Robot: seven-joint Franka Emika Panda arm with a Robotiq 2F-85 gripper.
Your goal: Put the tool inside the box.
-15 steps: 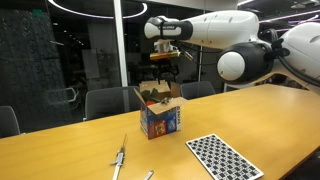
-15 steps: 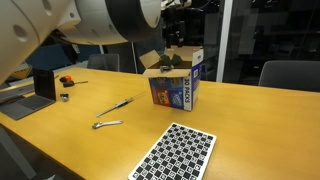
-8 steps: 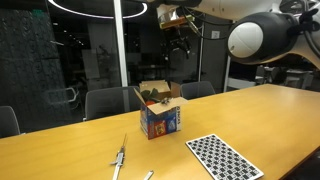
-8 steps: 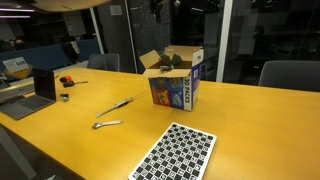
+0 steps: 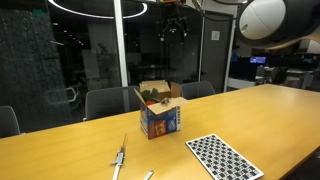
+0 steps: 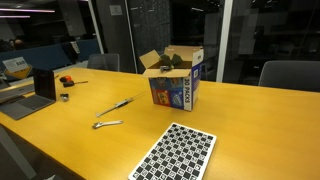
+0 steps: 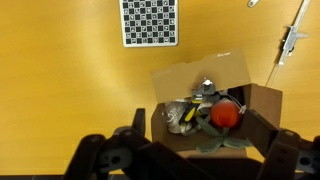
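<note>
On the table [image 5: 60, 150], in an exterior view, the long silvery tool [image 5: 119, 157] lies farthest left. The small pale piece [image 5: 149, 175] is just beside it, at its 4 o'clock. Next comes the box [image 5: 158, 112], upright with its brown flaps open, near the middle of the table. The gripper [image 5: 172, 28] hangs high above the box at its 12 o'clock, well apart from it. From this side I cannot tell how its fingers stand. The checkered board [image 5: 222, 157] lies flat at the box's 4 o'clock, near the table edge.

In an exterior view, what looks like an open laptop [image 6: 38, 85] stands at the far left end of the table.

In the wrist view the fingers [image 7: 125, 150] sit at 7 and 5 o'clock along the bottom edge. They are spread wide and hold nothing. The checkered board lies at 12 o'clock, the long silvery tool at 2 o'clock and the box at 4 o'clock from the centre. Inside the box, a grey lump [image 7: 180, 116] comes first. Then comes a slim dark stick with a bright tip, which seems to be the tool [image 7: 205, 97]. A red round thing [image 7: 227, 114] is touching the tool.
</note>
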